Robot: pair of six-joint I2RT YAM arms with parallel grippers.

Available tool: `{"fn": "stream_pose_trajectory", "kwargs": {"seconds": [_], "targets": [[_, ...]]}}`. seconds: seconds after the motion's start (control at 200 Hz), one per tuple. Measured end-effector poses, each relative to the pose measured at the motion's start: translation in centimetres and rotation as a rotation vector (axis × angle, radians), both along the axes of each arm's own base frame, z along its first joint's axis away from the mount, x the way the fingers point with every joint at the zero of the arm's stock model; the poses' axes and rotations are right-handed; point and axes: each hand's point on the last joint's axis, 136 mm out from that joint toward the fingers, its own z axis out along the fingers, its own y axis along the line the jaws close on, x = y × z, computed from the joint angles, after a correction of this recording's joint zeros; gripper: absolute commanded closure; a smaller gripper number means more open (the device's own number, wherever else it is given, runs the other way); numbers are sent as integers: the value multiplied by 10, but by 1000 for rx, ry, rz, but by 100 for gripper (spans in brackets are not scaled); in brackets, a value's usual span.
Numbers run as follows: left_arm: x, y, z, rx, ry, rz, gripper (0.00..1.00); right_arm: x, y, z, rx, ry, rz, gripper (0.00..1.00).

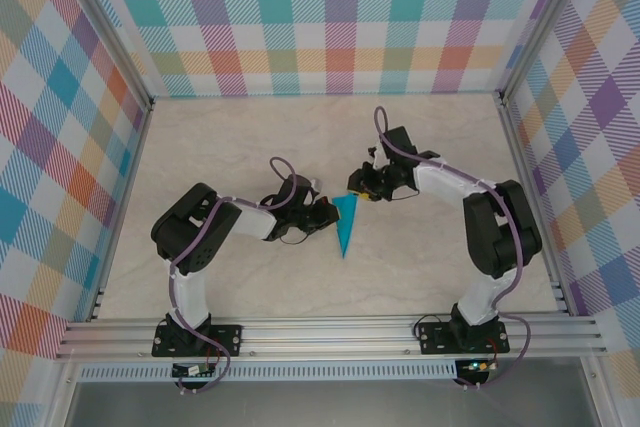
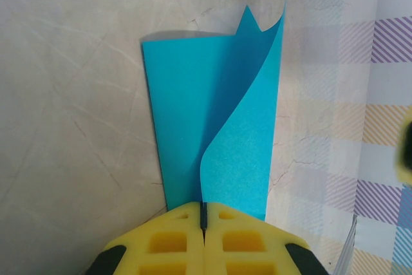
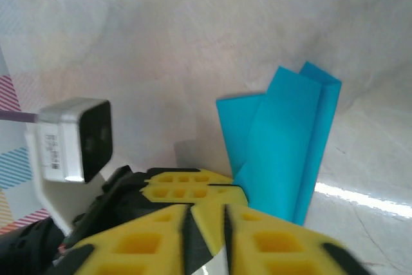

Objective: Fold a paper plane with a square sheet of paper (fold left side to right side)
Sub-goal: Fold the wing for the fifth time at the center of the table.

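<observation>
– Teal paper [image 1: 346, 222], folded narrow: where is it lying?
– On the pale marbled table [image 1: 250, 137], about the middle, between the two arms. From above it is a long wedge, with its wide end toward the far wall and its sharp tip pointing back toward the arm bases.
– And the left gripper [image 1: 322, 215]?
– It sits at the paper's left edge. In the left wrist view the left gripper [image 2: 203, 214] has its yellow fingers [image 2: 170, 243] pressed together. The top layer of the paper [image 2: 212, 127] curls up off the lower layer and runs straight into the seam between them, so it looks pinched there. The far end of the paper shows a small notch.
– The right gripper [image 1: 362, 187]?
– It is at the paper's far right corner. In the right wrist view the right gripper [image 3: 206, 214] has its fingers drawn close, with a small open gap between them. The paper [image 3: 283, 146] lies just beside them and passes behind the right fingertip. None of it is caught.
– Surroundings?
– Checked pastel walls [image 1: 340, 17] on three sides.
</observation>
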Motion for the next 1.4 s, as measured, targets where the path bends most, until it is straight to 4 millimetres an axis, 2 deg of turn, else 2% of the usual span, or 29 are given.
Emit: {"fn": "stream_pose_trajectory", "kwargs": {"seconds": [0.32,0.63,0.905,1.4], "targets": [[0,0,0,0,-2,1,100,-8,10,-31,-18,57,32,89],[0,1,-1,-1,-4,2,100,-4,11,-35,-19,43,31,88],[0,1,-1,-1,-5,2,100,-4,9,-50,-41,62,30,88],[0,2,0,-5,-18,6,100,-5,9,-55,-40,71,36,89]]}}
